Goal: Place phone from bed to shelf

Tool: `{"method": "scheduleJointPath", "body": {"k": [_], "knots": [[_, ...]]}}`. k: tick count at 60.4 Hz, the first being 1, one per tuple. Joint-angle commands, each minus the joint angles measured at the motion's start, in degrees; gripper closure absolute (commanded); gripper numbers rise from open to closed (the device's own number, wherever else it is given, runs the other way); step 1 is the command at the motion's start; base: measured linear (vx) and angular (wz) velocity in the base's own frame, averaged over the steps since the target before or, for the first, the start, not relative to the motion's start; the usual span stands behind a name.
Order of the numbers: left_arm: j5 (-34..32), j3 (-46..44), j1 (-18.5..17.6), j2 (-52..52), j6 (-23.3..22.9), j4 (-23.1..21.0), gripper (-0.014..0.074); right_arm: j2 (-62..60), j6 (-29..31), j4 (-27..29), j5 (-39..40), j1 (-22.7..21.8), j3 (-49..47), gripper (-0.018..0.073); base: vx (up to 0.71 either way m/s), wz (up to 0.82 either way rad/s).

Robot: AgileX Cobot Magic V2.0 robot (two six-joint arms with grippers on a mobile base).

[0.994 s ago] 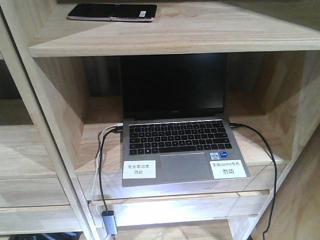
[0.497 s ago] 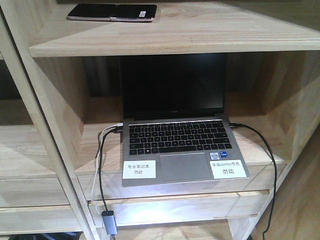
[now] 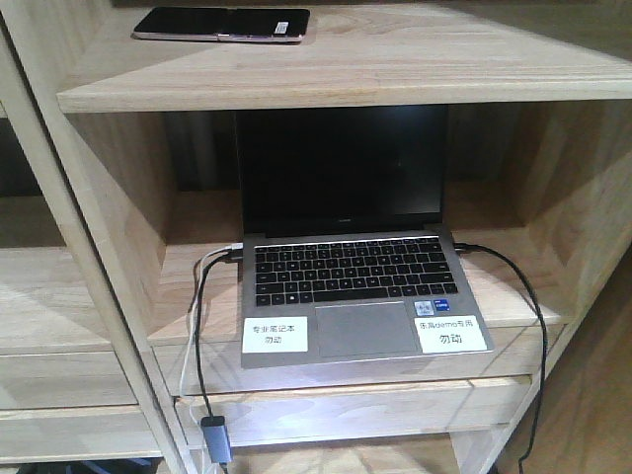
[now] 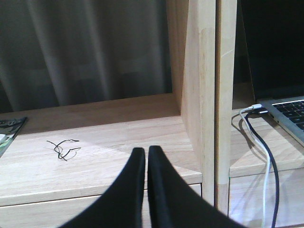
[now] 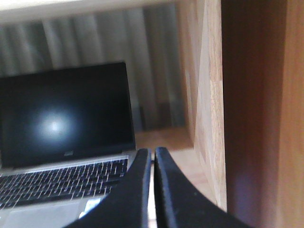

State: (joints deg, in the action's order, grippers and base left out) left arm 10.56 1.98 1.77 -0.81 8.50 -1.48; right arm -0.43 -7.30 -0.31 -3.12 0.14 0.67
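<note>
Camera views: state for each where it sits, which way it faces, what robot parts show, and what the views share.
Front-facing: looks slightly down at the shelf, with the phone above the laptop; no robot parts.
Left wrist: behind the shut left gripper, facing the compartment left of the laptop.
Right wrist: behind the shut right gripper, facing the laptop screen.
Shared: laptop and shelf in all three.

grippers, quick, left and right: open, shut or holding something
Left gripper: shut, holding nothing.
Right gripper: shut, holding nothing.
The phone lies on the shelf.
</note>
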Motion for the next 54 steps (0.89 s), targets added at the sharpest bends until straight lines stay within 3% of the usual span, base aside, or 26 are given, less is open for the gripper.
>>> {"method": "scheduleJointPath", "body": {"k": [1,54], "knots": [[-4.1,-1.3,-0.4,-0.6,-0.3,-0.5,0.0595,-0.9,-0.1,-0.6,7.6,-0.3,1.2,0.0566,0.0,0.0],[-4.2,-1.3,-0.4,-0.6,-0.3,-0.5,0.0595,-0.7,1.6,-0.5,7.4,-0.3,1.2,0.0564,0.0,0.0]]}}
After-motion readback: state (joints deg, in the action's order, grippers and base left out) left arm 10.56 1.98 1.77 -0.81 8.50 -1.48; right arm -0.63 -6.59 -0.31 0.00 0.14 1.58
